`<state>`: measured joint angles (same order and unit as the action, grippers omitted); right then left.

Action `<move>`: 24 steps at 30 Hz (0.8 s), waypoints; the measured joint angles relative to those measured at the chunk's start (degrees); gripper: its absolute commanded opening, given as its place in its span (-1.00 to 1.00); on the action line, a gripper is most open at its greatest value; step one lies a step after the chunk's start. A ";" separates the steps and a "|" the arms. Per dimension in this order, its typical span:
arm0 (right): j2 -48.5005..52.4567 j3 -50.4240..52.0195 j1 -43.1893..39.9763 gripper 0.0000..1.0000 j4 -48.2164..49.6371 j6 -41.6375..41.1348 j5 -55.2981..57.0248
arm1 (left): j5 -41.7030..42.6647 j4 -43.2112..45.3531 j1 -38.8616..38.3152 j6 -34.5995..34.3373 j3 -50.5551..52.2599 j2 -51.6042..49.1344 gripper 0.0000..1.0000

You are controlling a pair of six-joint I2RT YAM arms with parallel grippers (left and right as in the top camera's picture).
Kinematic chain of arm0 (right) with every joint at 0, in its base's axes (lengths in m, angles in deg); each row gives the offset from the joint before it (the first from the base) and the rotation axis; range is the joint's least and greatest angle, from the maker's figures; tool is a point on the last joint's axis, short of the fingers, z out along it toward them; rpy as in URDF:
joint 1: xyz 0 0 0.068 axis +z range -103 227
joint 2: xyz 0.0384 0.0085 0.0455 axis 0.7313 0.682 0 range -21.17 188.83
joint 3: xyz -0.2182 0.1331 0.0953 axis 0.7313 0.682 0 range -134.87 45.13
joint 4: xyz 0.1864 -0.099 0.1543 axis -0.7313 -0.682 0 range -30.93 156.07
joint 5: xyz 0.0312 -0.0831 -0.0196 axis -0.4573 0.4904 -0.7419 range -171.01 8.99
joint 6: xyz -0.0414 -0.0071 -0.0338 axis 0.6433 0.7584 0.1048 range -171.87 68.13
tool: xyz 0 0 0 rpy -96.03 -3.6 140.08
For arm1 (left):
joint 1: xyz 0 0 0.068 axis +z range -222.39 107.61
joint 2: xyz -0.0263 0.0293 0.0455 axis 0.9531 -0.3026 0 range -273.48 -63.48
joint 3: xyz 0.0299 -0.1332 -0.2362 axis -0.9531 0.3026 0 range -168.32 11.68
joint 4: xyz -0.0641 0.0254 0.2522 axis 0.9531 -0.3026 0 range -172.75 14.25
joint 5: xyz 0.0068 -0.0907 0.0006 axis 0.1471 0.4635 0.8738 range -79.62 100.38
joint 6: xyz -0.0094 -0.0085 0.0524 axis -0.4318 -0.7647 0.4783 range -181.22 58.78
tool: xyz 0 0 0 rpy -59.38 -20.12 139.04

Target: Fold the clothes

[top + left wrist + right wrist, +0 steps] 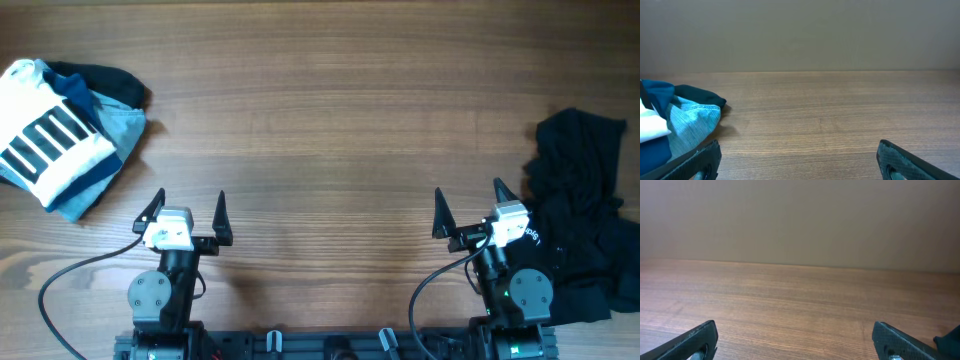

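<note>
The clothes, a black shirt, lie crumpled in a heap at the table's right edge. A sliver of that dark cloth shows at the right border of the right wrist view. My right gripper hovers just left of the heap, open, with only bare wood between its fingers. My left gripper stands open at the near left, far from the shirt, and holds nothing; its fingertips frame bare table.
A pile of folded garments sits at the far left corner: a white one with black stripes on light-blue and dark pieces. The left wrist view shows the light-blue fabric at its left edge. Wooden table spans between.
</note>
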<state>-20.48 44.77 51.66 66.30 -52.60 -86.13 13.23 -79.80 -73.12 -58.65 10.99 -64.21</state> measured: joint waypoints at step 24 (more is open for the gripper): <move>40.92 -32.11 -1.55 1.00 -31.82 -12.52 12.13 | 1.51 -22.16 0.00 -10.91 -24.55 -28.39 1.00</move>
<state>20.43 12.66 50.11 34.47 -65.12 -74.00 14.74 -101.96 -73.12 -69.56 -13.55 -92.60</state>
